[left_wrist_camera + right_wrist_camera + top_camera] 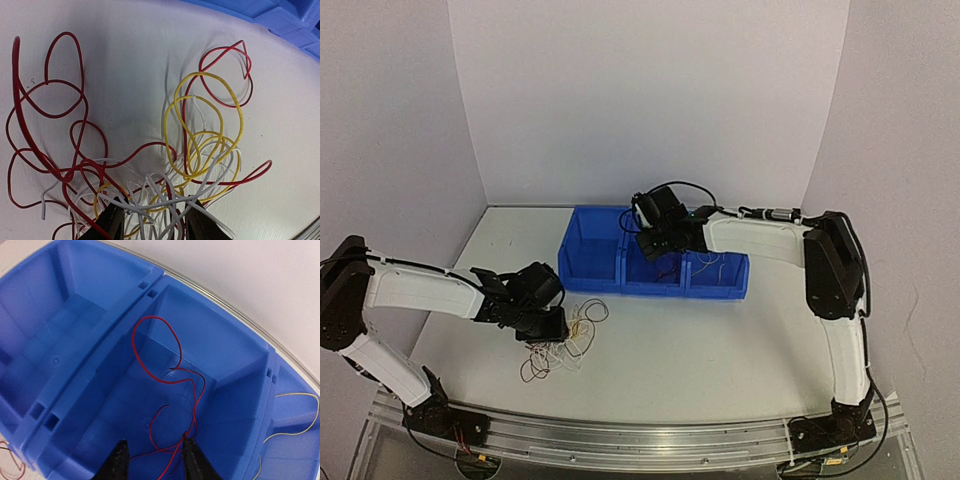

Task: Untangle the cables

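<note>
The cables lie in a tangle (560, 345) of red (17, 85), yellow (240, 112) and white (160, 202) loops on the white table. My left gripper (548, 325) hangs low over the tangle's middle. In the left wrist view the left gripper (156, 220) is open, with white strands crossing between its fingers. My right gripper (655, 247) is over the middle blue bin (655, 272). In the right wrist view the right gripper (156, 460) is open, and a single red cable (170, 382) lies in that bin, running past the right fingertip (192, 457).
Three blue bins stand in a row behind the tangle. The left bin (50, 330) shows nothing inside. The right bin (717, 275) holds a thin yellow cable (292, 393). A bin corner (280, 15) shows beyond the tangle. White walls enclose the table.
</note>
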`<state>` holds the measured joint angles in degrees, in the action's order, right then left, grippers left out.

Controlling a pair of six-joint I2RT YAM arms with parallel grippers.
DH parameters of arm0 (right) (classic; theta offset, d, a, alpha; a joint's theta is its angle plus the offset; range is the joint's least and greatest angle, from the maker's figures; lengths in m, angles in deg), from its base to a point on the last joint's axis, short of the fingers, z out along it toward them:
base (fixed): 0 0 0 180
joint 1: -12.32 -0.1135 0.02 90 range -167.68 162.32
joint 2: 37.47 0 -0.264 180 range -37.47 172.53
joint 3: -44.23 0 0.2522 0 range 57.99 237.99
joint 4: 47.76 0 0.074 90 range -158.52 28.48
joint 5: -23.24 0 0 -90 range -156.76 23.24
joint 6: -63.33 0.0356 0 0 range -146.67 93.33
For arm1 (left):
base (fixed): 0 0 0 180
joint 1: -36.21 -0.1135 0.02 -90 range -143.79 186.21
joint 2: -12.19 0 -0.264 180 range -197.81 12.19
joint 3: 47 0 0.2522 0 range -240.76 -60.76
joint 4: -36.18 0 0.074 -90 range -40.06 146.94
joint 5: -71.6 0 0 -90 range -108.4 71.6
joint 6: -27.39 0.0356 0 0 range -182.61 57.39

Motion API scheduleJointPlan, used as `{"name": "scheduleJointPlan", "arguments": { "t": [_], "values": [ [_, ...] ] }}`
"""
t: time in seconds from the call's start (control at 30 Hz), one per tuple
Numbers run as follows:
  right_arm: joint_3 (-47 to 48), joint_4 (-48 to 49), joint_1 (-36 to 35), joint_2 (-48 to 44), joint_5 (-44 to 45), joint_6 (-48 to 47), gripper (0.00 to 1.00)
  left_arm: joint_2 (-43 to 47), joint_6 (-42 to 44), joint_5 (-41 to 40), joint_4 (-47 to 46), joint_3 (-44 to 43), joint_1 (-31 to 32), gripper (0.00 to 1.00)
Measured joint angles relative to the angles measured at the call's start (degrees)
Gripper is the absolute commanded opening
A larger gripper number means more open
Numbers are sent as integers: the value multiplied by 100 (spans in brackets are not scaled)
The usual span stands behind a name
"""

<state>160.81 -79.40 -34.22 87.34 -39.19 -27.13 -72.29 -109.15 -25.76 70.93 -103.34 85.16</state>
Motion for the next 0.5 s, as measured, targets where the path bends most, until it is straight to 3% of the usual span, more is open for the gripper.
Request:
{"name": "scheduleJointPlan", "arguments": {
  "t": [0.13, 0.23, 0.5],
  "values": [
    [-265, -16, 0, -400, -304, 117, 63, -15, 0, 24, -13, -58, 0, 37],
    [-622, -39, 0, -792, -641, 198, 84, -31, 2, 37, -10, -58, 0, 32],
    [-1898, -32, -34, -2155, -2241, 342, 88, -144, 157, 295, -225, -58, 0, 6]
  ]
}}
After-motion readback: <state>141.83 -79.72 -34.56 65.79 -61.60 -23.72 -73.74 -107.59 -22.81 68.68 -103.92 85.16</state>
